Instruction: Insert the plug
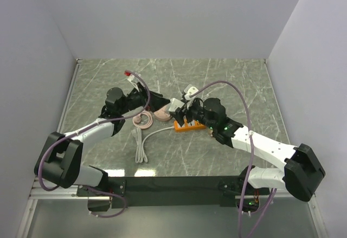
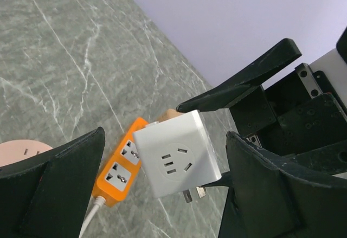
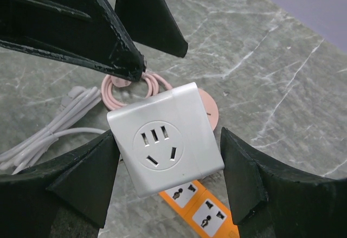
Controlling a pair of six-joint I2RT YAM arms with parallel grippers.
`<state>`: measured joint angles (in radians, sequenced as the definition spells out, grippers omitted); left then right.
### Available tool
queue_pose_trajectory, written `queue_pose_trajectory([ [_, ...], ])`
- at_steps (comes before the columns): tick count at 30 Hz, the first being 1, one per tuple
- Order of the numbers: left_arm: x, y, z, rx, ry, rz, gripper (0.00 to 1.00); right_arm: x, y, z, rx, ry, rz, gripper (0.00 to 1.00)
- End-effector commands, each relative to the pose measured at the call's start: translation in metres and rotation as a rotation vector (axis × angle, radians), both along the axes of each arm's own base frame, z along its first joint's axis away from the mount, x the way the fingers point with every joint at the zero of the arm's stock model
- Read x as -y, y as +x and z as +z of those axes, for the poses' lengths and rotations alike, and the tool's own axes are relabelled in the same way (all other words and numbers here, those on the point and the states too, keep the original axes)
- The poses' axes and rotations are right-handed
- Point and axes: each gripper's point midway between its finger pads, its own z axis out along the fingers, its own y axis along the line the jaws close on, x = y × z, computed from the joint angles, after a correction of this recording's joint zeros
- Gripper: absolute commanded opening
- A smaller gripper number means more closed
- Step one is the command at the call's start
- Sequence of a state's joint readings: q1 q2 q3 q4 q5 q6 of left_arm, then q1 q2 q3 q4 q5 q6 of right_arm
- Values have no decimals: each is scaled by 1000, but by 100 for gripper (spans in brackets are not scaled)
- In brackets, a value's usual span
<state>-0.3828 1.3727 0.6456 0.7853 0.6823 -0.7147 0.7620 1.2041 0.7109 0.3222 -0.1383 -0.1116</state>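
As the right gripper (image 3: pixel 168 137) is clamped on the white cube plug (image 3: pixel 165 116), the plug is held high above the orange power strip (image 2: pixel 122 165). The left gripper (image 2: pixel 165 135) is spread wide close by, and a pink cable (image 3: pixel 105 94) is seen on the table (image 3: pixel 260 59).

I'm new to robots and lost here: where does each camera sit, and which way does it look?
Top external: above and behind the arms, looking down on the table; both arms show, left gripper and right gripper close together mid-table.
Left wrist: on the left arm, looking between its open fingers at the white adapter.
Right wrist: on the right arm, looking down past its fingers, which clamp the adapter.
Shared: both wrist views show the adapter and orange power strip.
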Motion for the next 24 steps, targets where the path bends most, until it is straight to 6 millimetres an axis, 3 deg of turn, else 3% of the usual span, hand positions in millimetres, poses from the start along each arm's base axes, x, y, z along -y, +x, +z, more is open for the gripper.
queue_pose_trajectory([
  [1, 10, -2, 15, 43, 14, -62, 100, 0, 3, 47, 148, 86, -9, 0],
  [16, 37, -29, 2, 3, -13, -275, 96, 3, 7, 48, 190, 61, -45, 0],
  [24, 49, -38, -4, -14, -36, -371, 64, 2, 5, 46, 194, 58, -42, 0],
])
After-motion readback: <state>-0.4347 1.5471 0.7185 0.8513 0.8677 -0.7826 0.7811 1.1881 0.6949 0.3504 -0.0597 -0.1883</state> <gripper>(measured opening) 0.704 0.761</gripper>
